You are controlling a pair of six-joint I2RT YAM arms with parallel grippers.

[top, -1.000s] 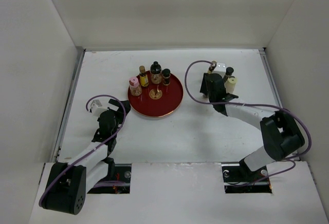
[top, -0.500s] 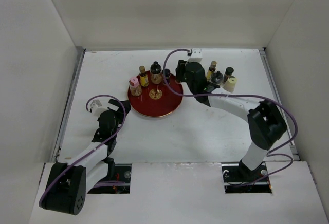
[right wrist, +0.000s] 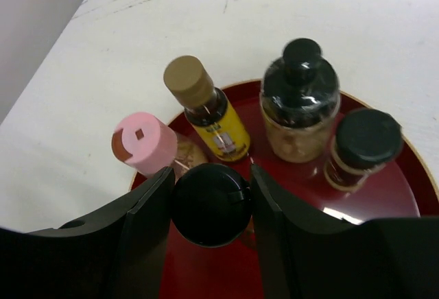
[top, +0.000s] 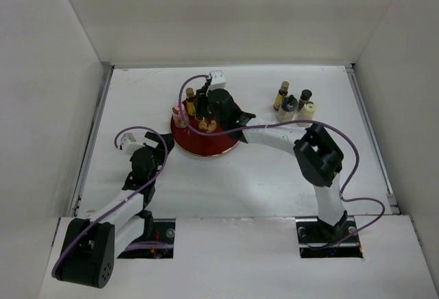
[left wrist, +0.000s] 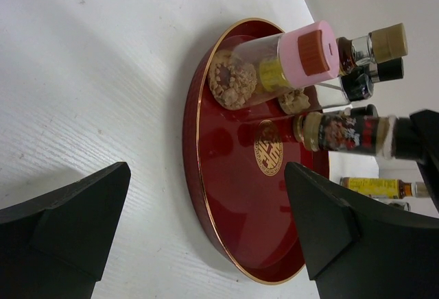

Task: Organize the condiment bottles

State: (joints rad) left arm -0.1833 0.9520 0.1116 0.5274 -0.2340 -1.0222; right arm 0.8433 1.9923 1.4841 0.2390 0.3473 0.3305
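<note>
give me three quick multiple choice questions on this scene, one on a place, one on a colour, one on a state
1. Where is the pink-capped jar?
A. standing on the red tray
B. standing alone, off the tray
C. lying on its side, off the tray

2. What colour is the cap of the bottle in the right gripper?
A. pink
B. black
C. pale yellow

3. How is the left gripper?
A. shut on a bottle
B. shut, holding nothing
C. open, holding nothing

Answers:
1 A, the left wrist view shows its base inside the tray's gold rim.
2 B, the right wrist view shows a round black cap clamped between the two fingers.
3 C, its fingers stand wide apart with nothing between them.
</note>
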